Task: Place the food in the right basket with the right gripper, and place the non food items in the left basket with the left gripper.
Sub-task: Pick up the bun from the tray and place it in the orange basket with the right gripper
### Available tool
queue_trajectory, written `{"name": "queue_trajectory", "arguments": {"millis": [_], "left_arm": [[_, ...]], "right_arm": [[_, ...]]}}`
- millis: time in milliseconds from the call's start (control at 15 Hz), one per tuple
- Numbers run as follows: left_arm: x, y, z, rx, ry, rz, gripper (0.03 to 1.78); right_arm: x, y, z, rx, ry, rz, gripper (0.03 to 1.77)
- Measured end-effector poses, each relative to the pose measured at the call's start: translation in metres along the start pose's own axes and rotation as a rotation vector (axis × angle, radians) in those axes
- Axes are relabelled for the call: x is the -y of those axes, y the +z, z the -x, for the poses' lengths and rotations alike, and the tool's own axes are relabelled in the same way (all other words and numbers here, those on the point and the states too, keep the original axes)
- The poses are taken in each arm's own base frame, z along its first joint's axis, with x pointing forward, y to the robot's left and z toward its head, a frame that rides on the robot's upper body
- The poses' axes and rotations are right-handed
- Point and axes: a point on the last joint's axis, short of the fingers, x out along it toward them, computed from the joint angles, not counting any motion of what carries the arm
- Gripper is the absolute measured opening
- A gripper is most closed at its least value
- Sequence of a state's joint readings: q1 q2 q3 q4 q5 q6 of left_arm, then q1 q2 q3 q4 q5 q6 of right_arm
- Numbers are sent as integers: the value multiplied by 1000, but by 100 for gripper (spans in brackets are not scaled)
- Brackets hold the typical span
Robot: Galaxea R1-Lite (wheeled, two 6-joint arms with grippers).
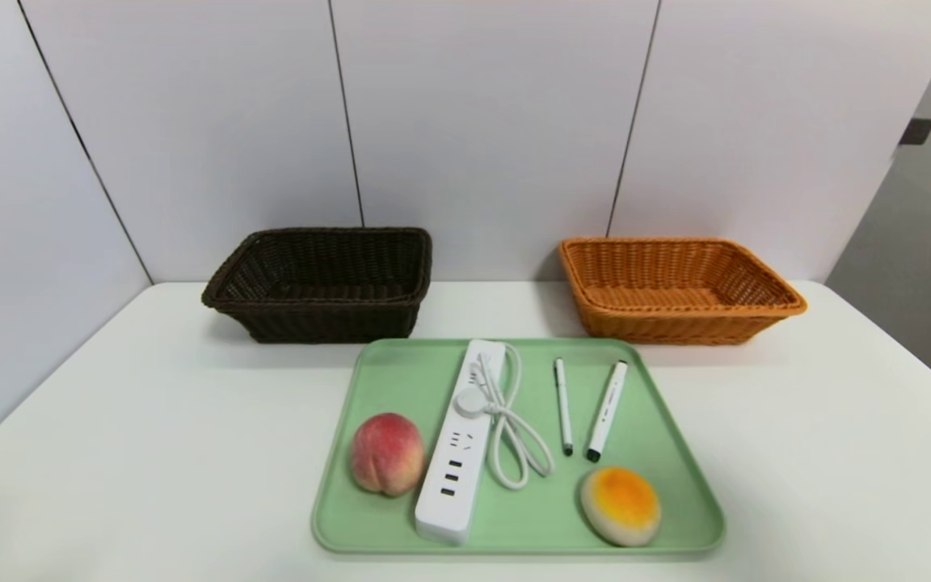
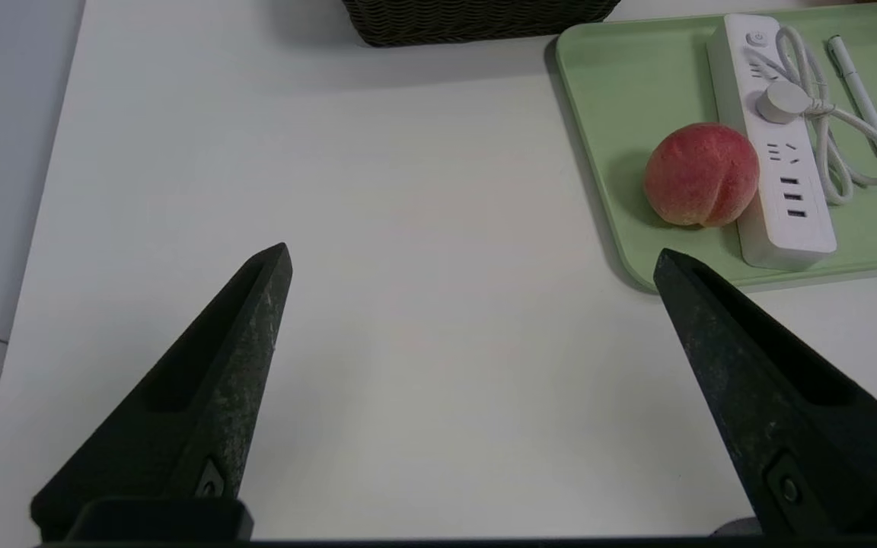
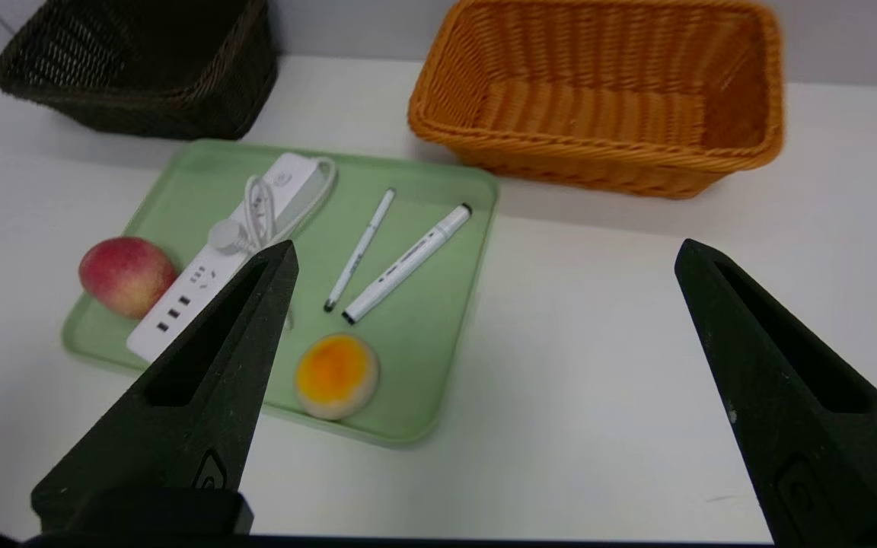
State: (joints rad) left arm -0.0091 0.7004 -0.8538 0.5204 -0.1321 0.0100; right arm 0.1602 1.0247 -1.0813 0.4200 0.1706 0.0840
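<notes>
Right hand: you have it [image 3: 488,245] open wide with nothing between the fingers, above the worktop [image 1: 773,453] to the right of the tray [image 1: 684,517].
Cream bun: it lies in the tray's near right corner, inward from your right hand, toward the robot's left. You would likely want this bun [image 1: 621,507] first, as it is the food nearer that hand.
Bun's long axis: only slightly longer than wide, it runs mostly near to far, the far end leaning left. Your best closing line is probably across it, one finger on each side.
Marker and pen: the marker [image 1: 608,411] lies just beyond the bun, its black tip pointing near; the thin pen [image 1: 563,406] is left of it. Your finger could catch that tip if you come in too far forward.
Power strip: this strip [image 1: 457,461] runs near to far between the bun and the peach [image 1: 388,454], so your right hand must clear it to reach the peach.
Orange basket: you carry the bun away from you to this basket [image 1: 688,333], beyond the tray's far right corner.
Left hand: it [image 2: 473,251] stands wide and empty over the worktop, left of the tray, on the dark basket's [image 1: 328,323] side.
</notes>
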Motion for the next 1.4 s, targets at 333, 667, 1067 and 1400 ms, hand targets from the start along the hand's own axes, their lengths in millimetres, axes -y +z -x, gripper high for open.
{"name": "queue_trajectory", "arguments": {"millis": [333, 667, 1067, 1400], "left_arm": [[-1, 62, -72, -227, -74, 25, 169], [28, 83, -148, -296, -152, 43, 169], [44, 78, -187, -396, -132, 99, 169], [56, 72, -194, -447, -126, 95, 169]], "right_arm": [[-21, 10, -102, -309, 89, -17, 171], [-62, 7, -160, -616, 52, -38, 171], [-96, -19, -191, -861, 24, 70, 171], [-113, -42, -210, -1009, -77, 79, 171]]}}
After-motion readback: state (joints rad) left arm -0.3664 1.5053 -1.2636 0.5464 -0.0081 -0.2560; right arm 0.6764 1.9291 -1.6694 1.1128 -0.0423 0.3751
